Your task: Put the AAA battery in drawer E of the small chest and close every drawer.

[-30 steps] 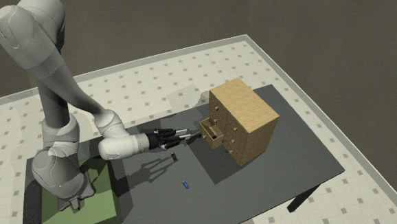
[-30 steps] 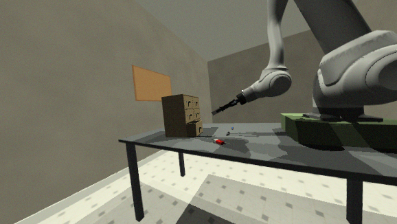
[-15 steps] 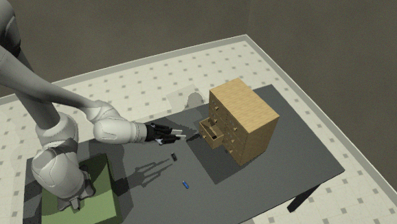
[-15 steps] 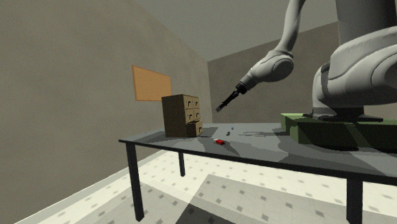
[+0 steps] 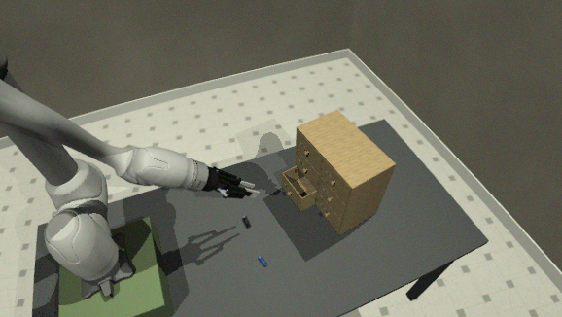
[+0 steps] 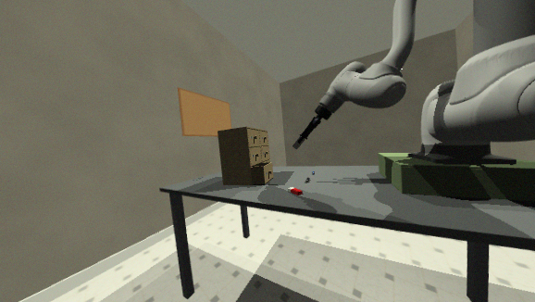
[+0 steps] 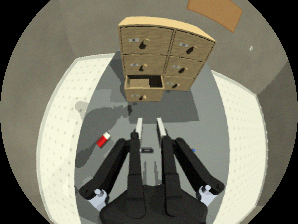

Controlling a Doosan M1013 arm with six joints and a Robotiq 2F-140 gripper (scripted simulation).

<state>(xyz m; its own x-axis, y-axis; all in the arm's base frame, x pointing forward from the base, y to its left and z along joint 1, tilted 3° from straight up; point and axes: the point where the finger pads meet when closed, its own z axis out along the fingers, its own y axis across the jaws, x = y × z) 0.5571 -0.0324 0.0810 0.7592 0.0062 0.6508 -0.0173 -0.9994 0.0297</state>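
Nearby, a red-and-white object (image 6: 295,191) (image 7: 103,140) lies before the chest (image 5: 345,156) (image 6: 236,157) (image 7: 150,50).

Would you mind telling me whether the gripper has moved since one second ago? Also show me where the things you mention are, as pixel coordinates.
Yes; in the top view the gripper (image 5: 255,189) (image 6: 296,146) (image 7: 149,123) has drawn back from the chest (image 5: 342,146) (image 6: 233,157) (image 7: 156,46).
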